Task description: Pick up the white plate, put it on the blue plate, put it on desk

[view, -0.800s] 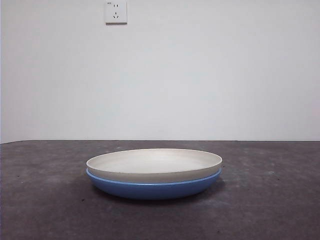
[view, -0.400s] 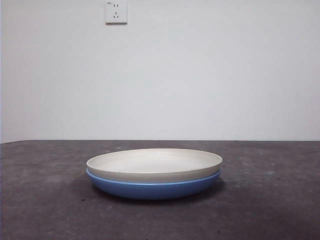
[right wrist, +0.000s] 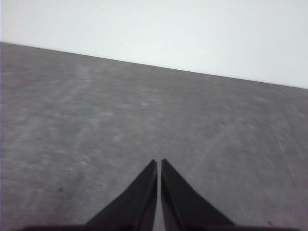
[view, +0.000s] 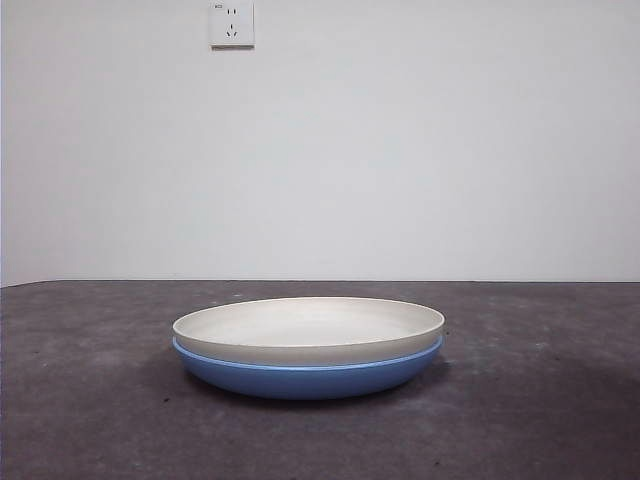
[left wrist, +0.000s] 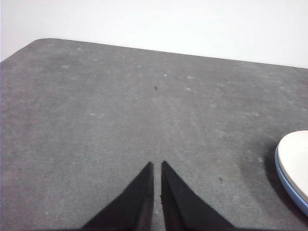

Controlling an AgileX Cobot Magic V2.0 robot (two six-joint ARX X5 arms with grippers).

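The white plate [view: 308,328] rests nested on top of the blue plate [view: 308,378], both at the middle of the dark grey desk [view: 90,400]. Neither arm shows in the front view. In the left wrist view my left gripper [left wrist: 157,165] hovers shut over bare desk [left wrist: 96,120], holding nothing, with the edge of the white plate [left wrist: 296,161] and the blue plate [left wrist: 288,188] off to one side. My right gripper [right wrist: 159,161] is shut and holds nothing above bare desk [right wrist: 144,110]; no plate shows in its view.
A white wall [view: 400,150] stands behind the desk, with a power socket [view: 232,24] high up. The desk's rounded corner [left wrist: 41,41] appears in the left wrist view.
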